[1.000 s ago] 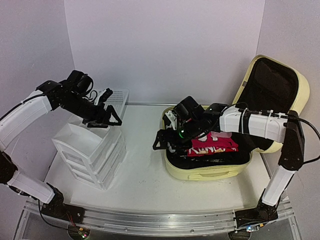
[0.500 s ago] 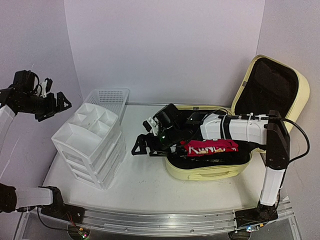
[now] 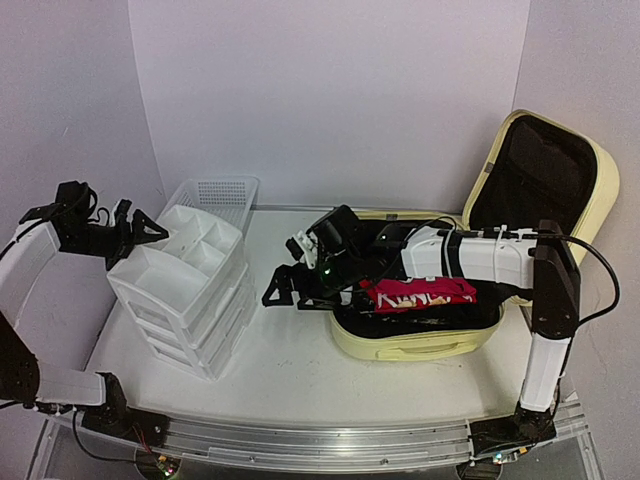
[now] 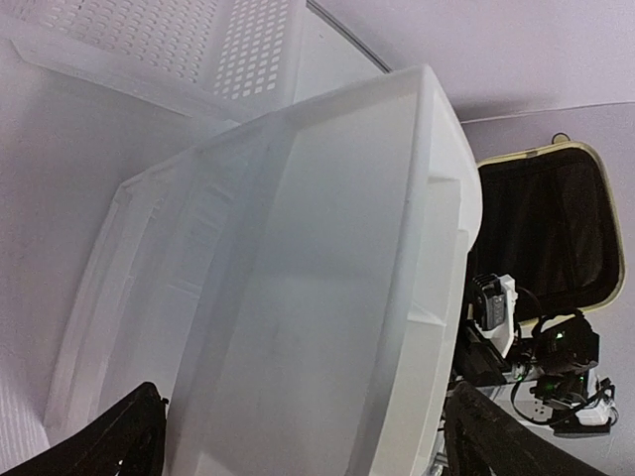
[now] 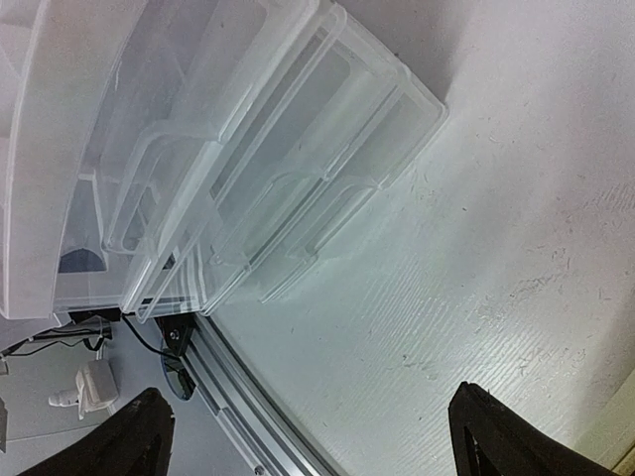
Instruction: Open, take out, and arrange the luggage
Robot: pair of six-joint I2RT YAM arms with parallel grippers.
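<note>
White drawer unit (image 3: 185, 300) on table (image 3: 300, 370), mesh basket (image 3: 222, 190) just behind it.

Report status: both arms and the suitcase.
Left end effector open beside drawer unit. Right end effector open, left of suitcase. Suitcase open, red garment inside. No obstruction.

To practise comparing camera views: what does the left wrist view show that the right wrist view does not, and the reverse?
Only the left wrist view shows the white mesh basket and the open, black-lined lid of the pale-yellow suitcase. Only the right wrist view shows the aluminium rail. Both show the white plastic drawer unit: its top tray in the left wrist view, its stacked drawer fronts in the right.
</note>
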